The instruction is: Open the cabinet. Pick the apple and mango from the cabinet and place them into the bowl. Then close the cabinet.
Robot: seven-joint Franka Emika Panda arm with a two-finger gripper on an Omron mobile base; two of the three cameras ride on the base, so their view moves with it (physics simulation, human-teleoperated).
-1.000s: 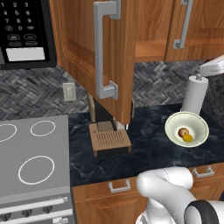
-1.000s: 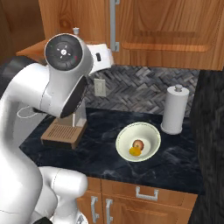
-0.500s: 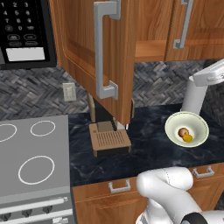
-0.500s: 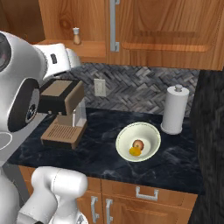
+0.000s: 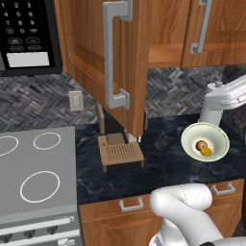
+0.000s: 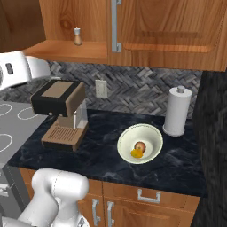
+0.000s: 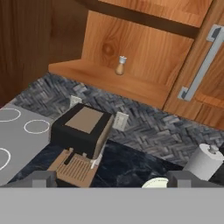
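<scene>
Wooden cabinet [image 5: 110, 62] open | apple [image 6: 140, 146], mango [image 6: 136, 154] in bowl [image 6: 153, 135]

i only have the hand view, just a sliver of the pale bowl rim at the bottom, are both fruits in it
Observer: Yes. The shallow cream-white bowl holds the reddish-brown apple and the bright yellow mango, touching side by side.
Operator: where's the cabinet door, i only see the shelf
Observer: The orange-brown wooden cabinet door stands swung wide out from the wall, its grey bar handle facing the left base camera.
Operator: whats under the counter there
Observer: A shut wooden drawer with a small grey handle, just below the bowl.
</scene>
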